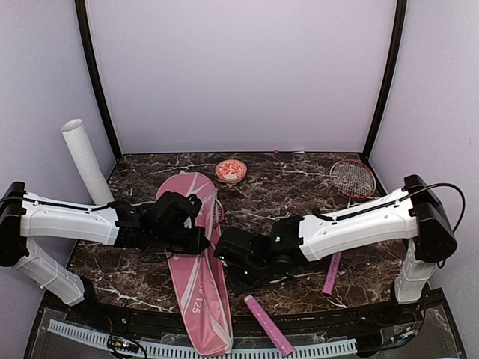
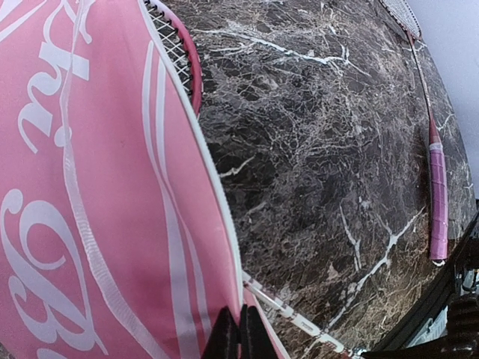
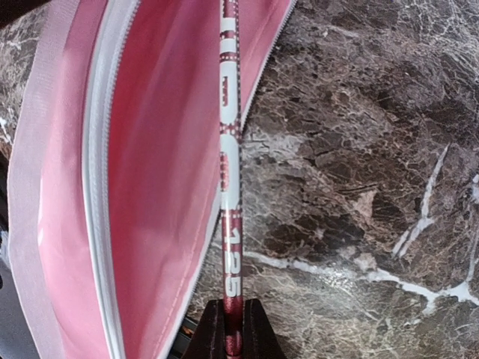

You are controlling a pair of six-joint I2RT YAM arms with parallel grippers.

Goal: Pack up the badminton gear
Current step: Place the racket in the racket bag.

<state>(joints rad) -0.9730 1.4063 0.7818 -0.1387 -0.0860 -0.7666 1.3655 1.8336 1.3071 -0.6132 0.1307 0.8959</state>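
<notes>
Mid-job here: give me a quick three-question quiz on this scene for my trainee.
1. True or false: the right claw is shut on the shaft of the racket lying partly in the pink cover.
2. Where is the white tube? A) inside the cover B) propped by the left wall C) lying flat in the middle
3. How many rackets lie wholly outside the cover?
Key: 1 true; 2 B; 3 one, the racket at far right.
</notes>
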